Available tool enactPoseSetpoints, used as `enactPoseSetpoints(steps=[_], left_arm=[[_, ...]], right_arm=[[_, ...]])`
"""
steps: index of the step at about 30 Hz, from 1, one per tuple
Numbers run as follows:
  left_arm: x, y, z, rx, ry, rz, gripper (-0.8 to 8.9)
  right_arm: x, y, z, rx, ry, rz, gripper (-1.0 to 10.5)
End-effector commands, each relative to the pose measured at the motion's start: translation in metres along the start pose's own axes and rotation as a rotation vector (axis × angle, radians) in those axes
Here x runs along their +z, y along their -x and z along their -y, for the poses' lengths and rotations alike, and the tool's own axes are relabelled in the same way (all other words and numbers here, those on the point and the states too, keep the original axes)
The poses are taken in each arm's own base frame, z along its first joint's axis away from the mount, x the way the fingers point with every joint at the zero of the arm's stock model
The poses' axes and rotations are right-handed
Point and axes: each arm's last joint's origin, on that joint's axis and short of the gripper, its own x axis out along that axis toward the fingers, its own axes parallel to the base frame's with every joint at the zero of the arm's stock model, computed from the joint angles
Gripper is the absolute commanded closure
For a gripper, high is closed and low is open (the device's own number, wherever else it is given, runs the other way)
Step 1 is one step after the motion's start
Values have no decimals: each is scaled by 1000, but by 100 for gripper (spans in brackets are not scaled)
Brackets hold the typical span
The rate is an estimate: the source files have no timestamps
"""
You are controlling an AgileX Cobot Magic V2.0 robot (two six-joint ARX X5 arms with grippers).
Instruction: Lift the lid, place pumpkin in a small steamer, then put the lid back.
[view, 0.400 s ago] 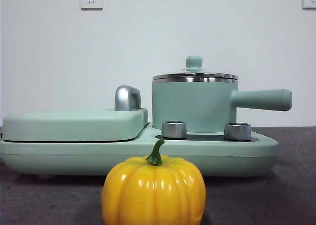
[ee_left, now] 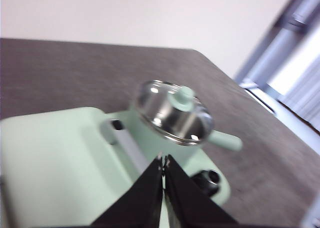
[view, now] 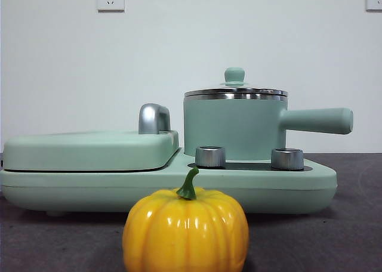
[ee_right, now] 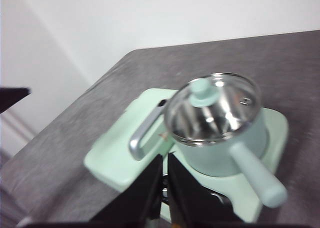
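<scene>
The yellow-orange pumpkin (view: 185,230) with its green stem stands on the dark table at the front, before the base unit. Behind it the mint-green small steamer (view: 234,126) sits on the base unit's right half, its long handle (view: 316,120) pointing right. The glass lid (view: 235,91) with its mint knob rests on the steamer; it also shows as the lid (ee_left: 172,110) and the lid (ee_right: 215,108) in the wrist views. My left gripper (ee_left: 163,160) hovers high above the base unit, shut and empty. My right gripper (ee_right: 164,158) also hangs above, shut and empty. Neither shows in the front view.
The wide mint-green base unit (view: 167,182) carries a flat rectangular cover (view: 89,150) with a steel handle (view: 153,118) on its left half and two silver knobs (view: 210,156) in front of the steamer. A white wall stands behind.
</scene>
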Motion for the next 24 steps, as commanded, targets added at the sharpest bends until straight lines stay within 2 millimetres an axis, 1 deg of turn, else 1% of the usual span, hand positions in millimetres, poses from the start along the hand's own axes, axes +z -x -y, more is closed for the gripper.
enactPoseSetpoints(steps=[1,3,5,8,10,12,13,15,16,20,24], left_arm=[[7,-4,3,-53,-32,-11,805],[6,-7,2,-65,-37,-25,804],[6,-10,1,-67,-35,-35,772],[5,-12,0,-68,-29,-44,646],[5,-14,-1,-67,-25,-49,541],[5,-14,-2,-67,-24,-51,436],[5,-15,-2,-67,-24,-51,384],[6,-16,-2,-67,-23,-48,316],[6,-17,-3,-69,-20,-46,298],[8,-24,-4,-81,-11,-61,291],[12,-40,-5,-104,-7,-105,291]], right_arm=[[11,-1,-3,29,84,3,934],[14,-3,-2,27,94,4,921],[14,-5,0,23,88,-2,848],[14,-8,3,17,72,-18,672],[14,-9,5,15,65,-25,545],[14,-11,6,14,60,-31,458],[14,-12,7,13,57,-34,433],[15,-13,8,12,53,-38,418],[15,-13,8,12,52,-39,418],[15,-15,10,11,47,-45,418],[15,-15,10,11,47,-44,418]])
